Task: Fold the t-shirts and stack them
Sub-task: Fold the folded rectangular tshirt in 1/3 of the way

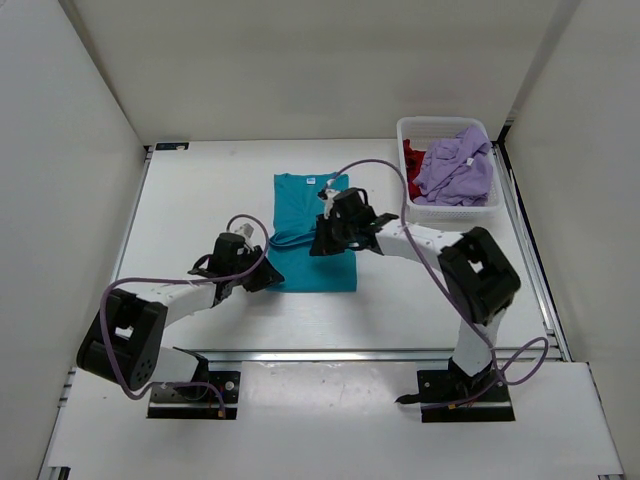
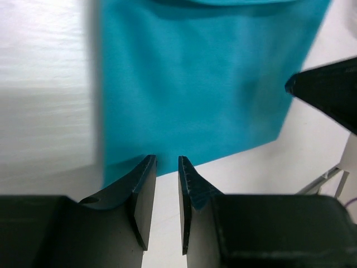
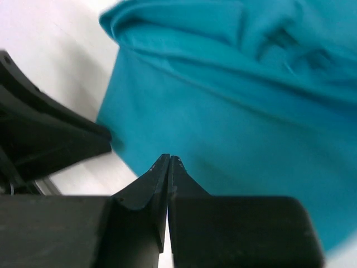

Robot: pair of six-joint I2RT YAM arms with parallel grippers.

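Nearest the bases, the left tool [image 2: 167, 159] hangs low at the near-left corner of the teal t-shirt [image 1: 305, 205]. Its jaws are a little apart with bare desk [image 1: 200, 200] showing between them, so it is grasping nothing. The hem edge lies just past its tips. The right tool [image 3: 169, 158] sits over the shirt's middle, clenched tight with tips touching and no cloth pinched.

The shirt lies mid-desk as a narrow strip with the collar at the far end, flat near the hem and rumpled into a ridge further up. It looks light, limp and thin, and should drape and slide rather than hold a shape. A pinch at the two near hem corners, right on the edge, seems the safest hold — a grab in the middle would likely bunch it.

Open desk lies left of the shirt and beyond the collar — room to carry the hem over. At the far right, close to the side wall, the white basket [image 1: 452, 212] holds the lavender t-shirt [image 1: 455, 165] heaped on top and the dark red t-shirt [image 1: 411, 160] tucked at its left side.
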